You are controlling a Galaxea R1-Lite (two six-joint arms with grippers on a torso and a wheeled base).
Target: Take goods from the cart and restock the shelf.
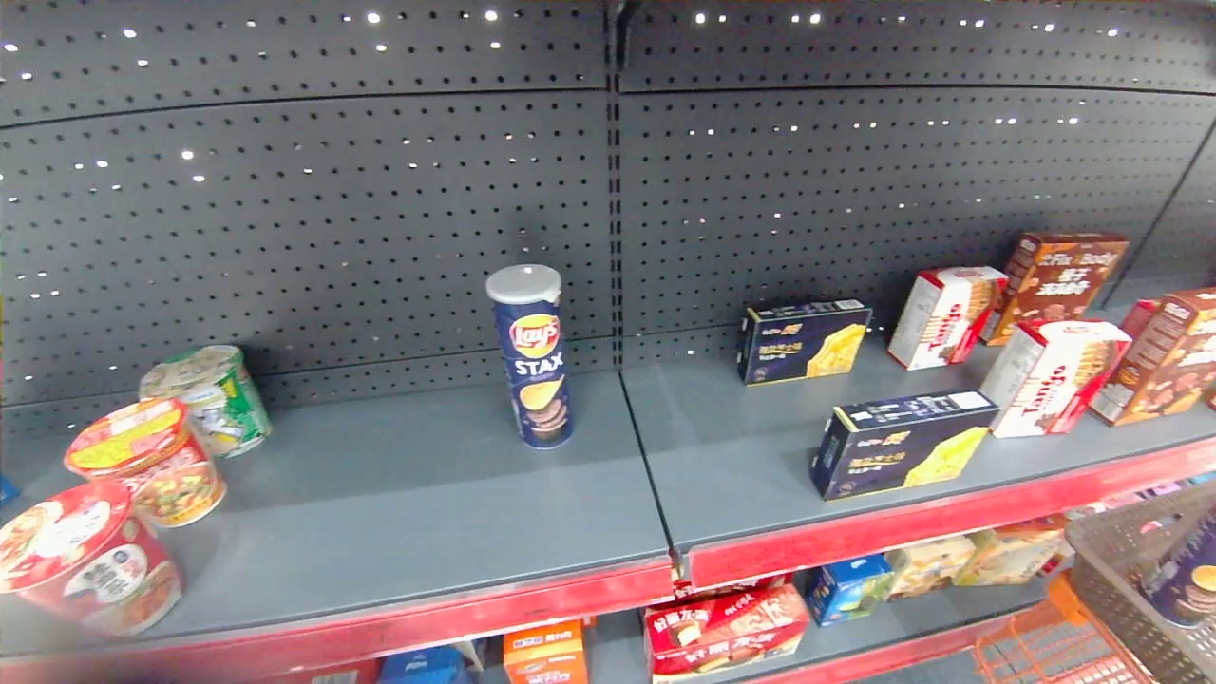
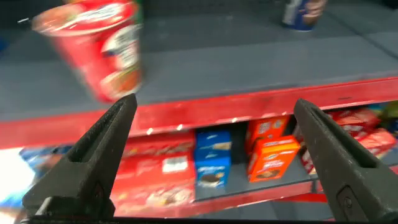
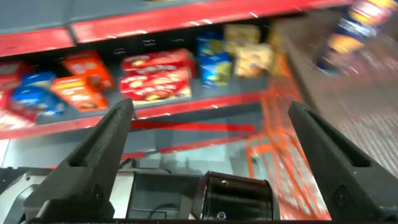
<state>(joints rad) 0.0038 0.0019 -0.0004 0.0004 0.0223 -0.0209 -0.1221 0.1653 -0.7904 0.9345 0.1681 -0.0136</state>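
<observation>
— Two grippers, do they hold something?
— No, both hold nothing. The left gripper (image 2: 214, 102) has its jaws spread wide in front of the red edge of the shelf (image 2: 249, 62). A red cup (image 2: 99, 46) stands on the shelf just behind that edge. The right gripper (image 3: 211, 106) also has its jaws spread wide, before the lower shelf.
— Where are the goods?
— One can (image 1: 532, 356) stands upright on the shelf, close to the back wall, just beside the middle seam. A second can (image 1: 1183, 579) is in the cart (image 1: 1111, 551), at the robot's lower right.
— And the rest?
— A red-and-yellow cup (image 1: 147, 461) and a green cup (image 1: 207, 399) stand at the shelf's left end. Several boxes (image 1: 898, 442) stand on its right half.
</observation>
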